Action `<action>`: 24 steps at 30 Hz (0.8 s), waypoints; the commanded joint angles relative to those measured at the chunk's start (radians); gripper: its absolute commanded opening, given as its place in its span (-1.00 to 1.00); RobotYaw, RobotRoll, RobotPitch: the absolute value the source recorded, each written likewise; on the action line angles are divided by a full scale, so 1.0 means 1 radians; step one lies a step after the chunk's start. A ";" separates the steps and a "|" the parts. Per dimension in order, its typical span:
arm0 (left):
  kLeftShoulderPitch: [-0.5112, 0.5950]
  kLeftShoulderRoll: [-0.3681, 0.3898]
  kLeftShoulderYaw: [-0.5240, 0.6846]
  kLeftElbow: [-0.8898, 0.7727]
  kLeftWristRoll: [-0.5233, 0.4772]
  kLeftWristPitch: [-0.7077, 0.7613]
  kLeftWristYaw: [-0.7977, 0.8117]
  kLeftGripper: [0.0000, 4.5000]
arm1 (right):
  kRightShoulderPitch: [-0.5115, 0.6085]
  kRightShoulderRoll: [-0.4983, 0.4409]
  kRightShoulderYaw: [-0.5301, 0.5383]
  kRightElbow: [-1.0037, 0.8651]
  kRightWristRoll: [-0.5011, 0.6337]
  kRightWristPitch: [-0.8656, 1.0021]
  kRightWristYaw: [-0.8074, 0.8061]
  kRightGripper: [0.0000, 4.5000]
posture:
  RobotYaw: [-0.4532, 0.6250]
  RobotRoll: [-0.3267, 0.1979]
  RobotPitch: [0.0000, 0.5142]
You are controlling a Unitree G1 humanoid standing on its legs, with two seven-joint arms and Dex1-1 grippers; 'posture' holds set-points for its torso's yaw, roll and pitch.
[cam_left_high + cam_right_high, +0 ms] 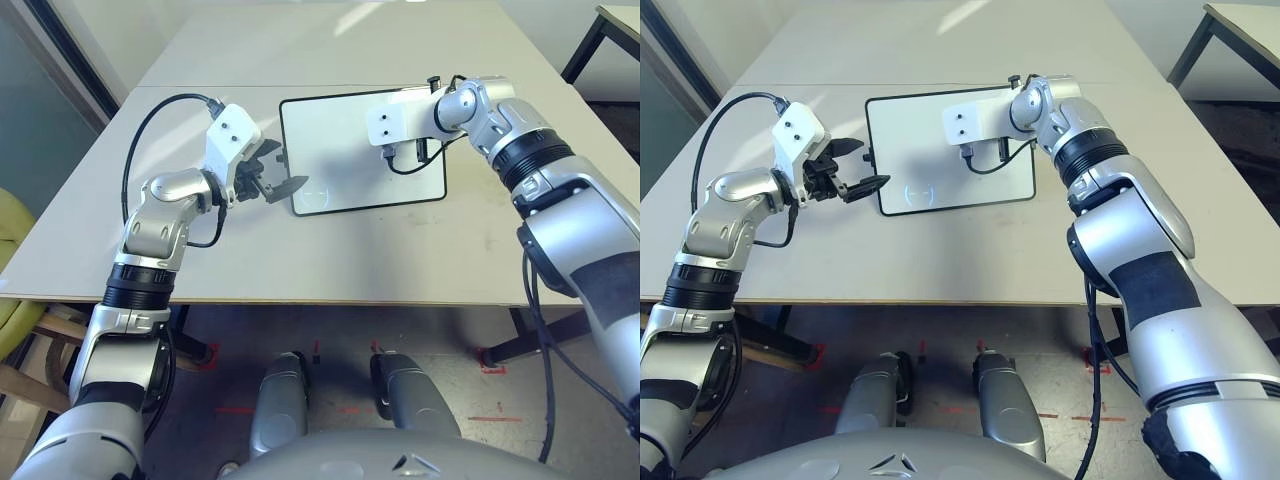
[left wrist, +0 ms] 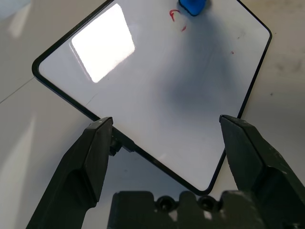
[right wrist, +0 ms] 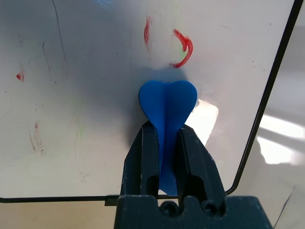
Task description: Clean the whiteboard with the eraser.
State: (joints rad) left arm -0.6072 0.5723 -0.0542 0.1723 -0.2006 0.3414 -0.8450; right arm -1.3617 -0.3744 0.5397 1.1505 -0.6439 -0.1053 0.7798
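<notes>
1. Head views: whiteboard (image 1: 340,160) flat on the table (image 1: 330,260), right gripper (image 3: 165,143) parked over its far right part, left gripper (image 1: 270,178) just off the board's left edge.
2. From up there, not much of the marker mess visible, just a faint circle of reflected light near the front left corner.
3. Right wrist view fills that gap: blue eraser (image 3: 167,107) pinched tight at its waist between the 2 black fingers (image 3: 145,157), rounded end pressed toward the board.
4. Just past the eraser, a red hook-shaped scribble (image 3: 183,50) and a short red stroke (image 3: 147,33). Small red specks and thin grey streaks elsewhere.
5. Left wrist view: jaws spread wide, holding nothing, straddling the board's black-framed edge near a side knob (image 2: 114,143). Eraser a blue blob at the far end there.
6. Board: white, glossy, thin black frame, rounded corners.
</notes>
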 commanded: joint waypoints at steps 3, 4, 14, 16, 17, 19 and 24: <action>0.007 0.010 0.006 0.016 0.007 -0.018 -0.011 1.00 | -0.028 0.015 -0.012 0.025 0.012 0.021 -0.007 -0.88 | -0.34 0.25 -0.58; 0.008 0.011 0.006 0.017 0.007 -0.020 -0.011 1.00 | -0.032 0.016 -0.015 0.026 0.014 0.023 -0.006 -0.88 | -0.34 0.25 -0.58; 0.012 0.009 0.006 0.019 0.006 -0.024 -0.012 1.00 | -0.062 0.036 -0.034 0.048 0.049 0.051 0.028 -0.88 | -0.35 0.25 -0.57; 0.012 0.007 0.005 0.018 0.006 -0.024 -0.012 1.00 | -0.064 0.043 -0.032 0.050 0.049 0.057 0.033 -0.88 | -0.35 0.25 -0.57; 0.012 0.007 0.005 0.016 0.006 -0.023 -0.011 1.00 | -0.064 0.045 -0.030 0.050 0.047 0.057 0.035 -0.88 | -0.34 0.25 -0.56; 0.013 0.006 0.005 0.013 0.005 -0.021 -0.011 1.00 | -0.064 0.049 -0.025 0.051 0.044 0.055 0.035 -0.88 | -0.34 0.25 -0.56; 0.019 0.005 0.006 0.003 0.004 -0.015 -0.007 1.00 | -0.055 0.059 -0.014 0.051 0.033 0.046 0.032 -0.88 | -0.33 0.25 -0.54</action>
State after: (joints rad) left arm -0.6066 0.5724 -0.0524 0.1771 -0.2007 0.3239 -0.8501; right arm -1.4204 -0.3310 0.5143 1.1848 -0.6057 -0.0548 0.8078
